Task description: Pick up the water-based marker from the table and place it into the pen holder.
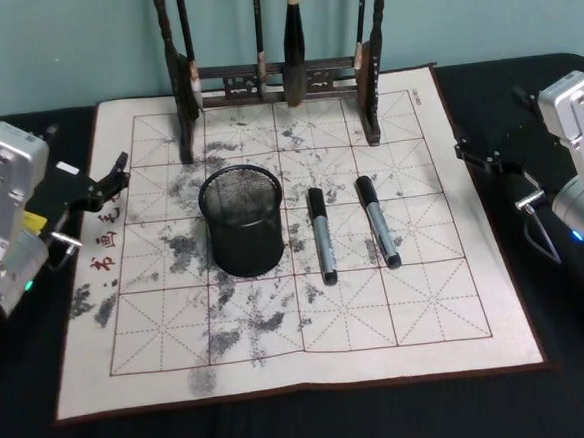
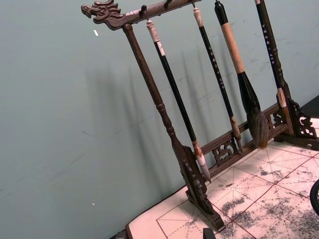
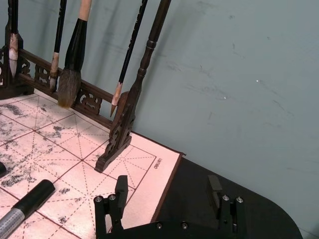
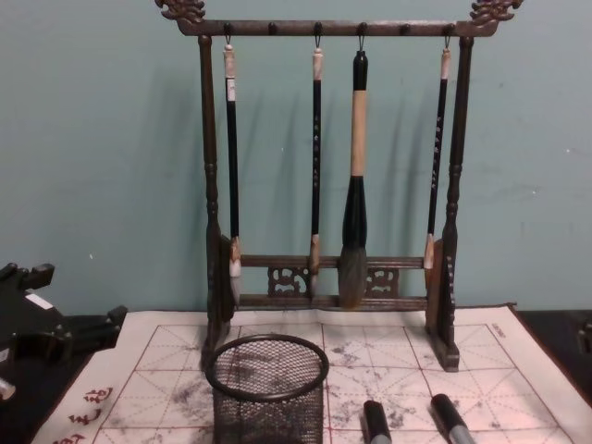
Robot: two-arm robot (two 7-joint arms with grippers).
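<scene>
Head view: two markers lay on the mat (image 1: 430,330), both to the right of the pen holder (image 1: 242,220). The left marker (image 1: 321,237) was just beside it and the right marker (image 1: 378,223) a little farther off. Their long axes ran almost parallel, from far to near, with the black caps at the far ends. I could not tell which one was water-based. My right gripper (image 1: 465,152) hung off the mat's right edge and my left gripper (image 1: 118,171) off its left edge.

Judgement: the right arm was nearer, with open mat between it and the markers. The holder stood between the left arm and them.

Left wrist view: brush rack (image 2: 199,164) and wall. How far the left gripper was open, I could not tell.

Right wrist view: my right jaws stood wide apart, holding nothing. The right marker lay to their left on the mat.

Chest view: the rack stood behind the holder, clear of the path. Both marker caps lay right of the holder.
</scene>
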